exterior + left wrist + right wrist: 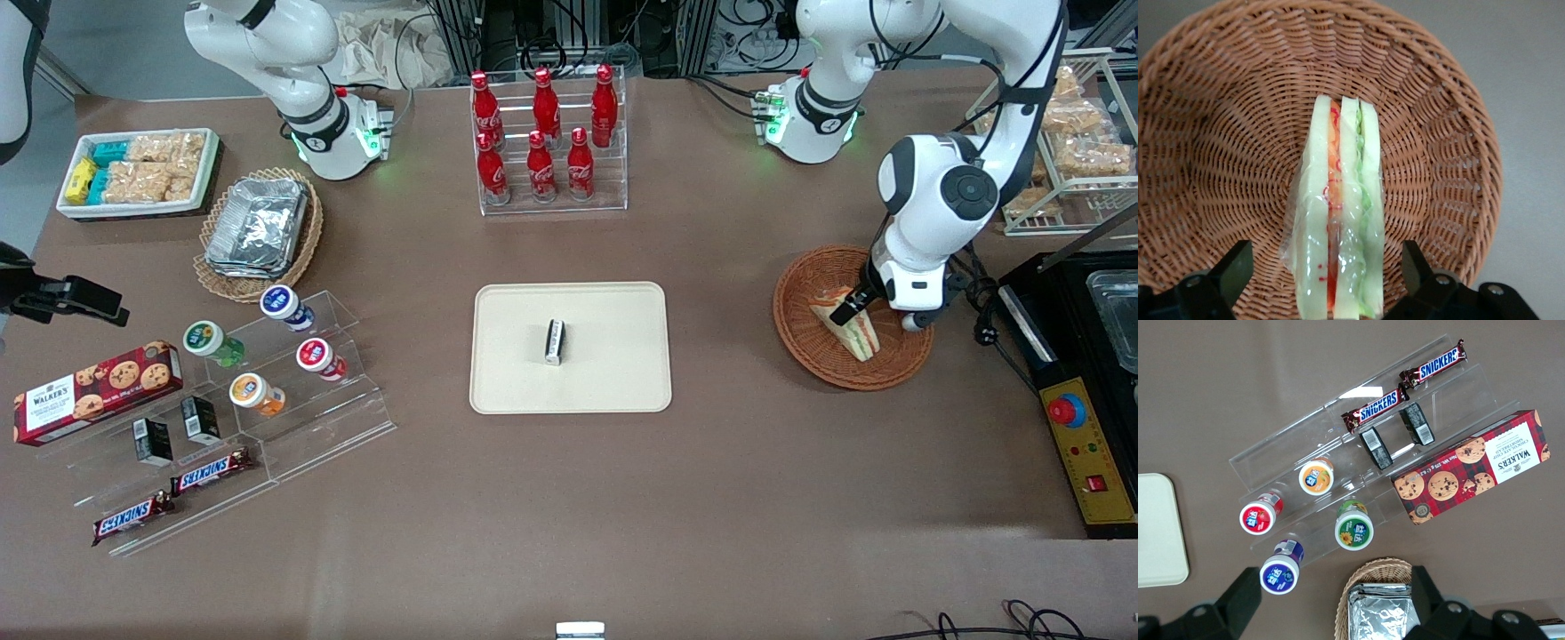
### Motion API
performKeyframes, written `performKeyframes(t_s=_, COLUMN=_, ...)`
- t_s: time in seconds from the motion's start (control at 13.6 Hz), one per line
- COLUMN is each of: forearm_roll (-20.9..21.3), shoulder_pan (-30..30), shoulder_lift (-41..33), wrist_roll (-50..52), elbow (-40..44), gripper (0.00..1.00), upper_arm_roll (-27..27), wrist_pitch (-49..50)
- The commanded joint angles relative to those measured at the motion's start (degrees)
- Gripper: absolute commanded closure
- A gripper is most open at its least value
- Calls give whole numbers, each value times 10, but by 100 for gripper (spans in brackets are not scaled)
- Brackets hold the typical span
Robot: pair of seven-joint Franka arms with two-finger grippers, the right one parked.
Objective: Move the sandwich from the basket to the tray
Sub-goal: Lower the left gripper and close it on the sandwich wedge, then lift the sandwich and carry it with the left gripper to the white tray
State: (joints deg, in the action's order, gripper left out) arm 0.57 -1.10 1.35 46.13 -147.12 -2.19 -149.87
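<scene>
Triangular wedge sandwich in clear wrap, pale bread with green and red-orange filling (1338, 220), lying in the round reddish-brown woven wicker basket (805, 333), toward the working arm's end of the table. Standing on edge in the left wrist view, cut face with filling layers up, bread slabs facing outward on both sides.

Handling, judged: light, soft, easily crushed; bread gives under pressure, filling could squeeze out. Film wrap glossy and wrinkled, likely slippery and loose over the bread, so may slide or bunch under the pads. Best hold: across the two outer bread faces, near the thick middle of the wedge, not at the thin tip and not on film alone. Gentle closing force only.

Left gripper (852, 307) above the basket, straddling the sandwich. Fingers (1231, 270) spread wide, one on each side of the wedge, gaps visible on both sides, nothing gripped yet.

Look: three pale bread layers, orange-red strip between one pair, green leafy strip between the other; small red marks on the film.

Flat cream-beige rectangular plastic tray with rounded corners (622, 391) at table centre, well apart from the basket. Small black-and-white box (555, 341) already near the tray's middle; ample bare tray around it.
</scene>
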Motion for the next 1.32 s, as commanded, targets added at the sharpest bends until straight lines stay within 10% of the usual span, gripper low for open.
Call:
performKeyframes(t_s=0.0, forearm_roll=13, shoulder_pan=0, shoulder_lift=25, wrist_roll=23, elbow=-6, gripper=9, upper_arm_roll=-2, wrist_pitch=-48)
performKeyframes(t_s=0.29, forearm_roll=13, shoulder_pan=0, shoulder_lift=30, wrist_roll=20, elbow=-6, gripper=100, upper_arm_roll=-2, wrist_pitch=-57)
performKeyframes(t_s=0.81, forearm_roll=18, shoulder_pan=-2, shoulder_lift=-85, wrist_roll=-93, elbow=78, gripper=100, upper_arm_roll=-6, wrist_pitch=178)
performKeyframes(t_s=1.25, forearm_roll=7, shoulder_pan=-15, shoulder_lift=-81, wrist_roll=-161, elbow=366, gripper=100, upper_arm_roll=-33, wrist_pitch=526)
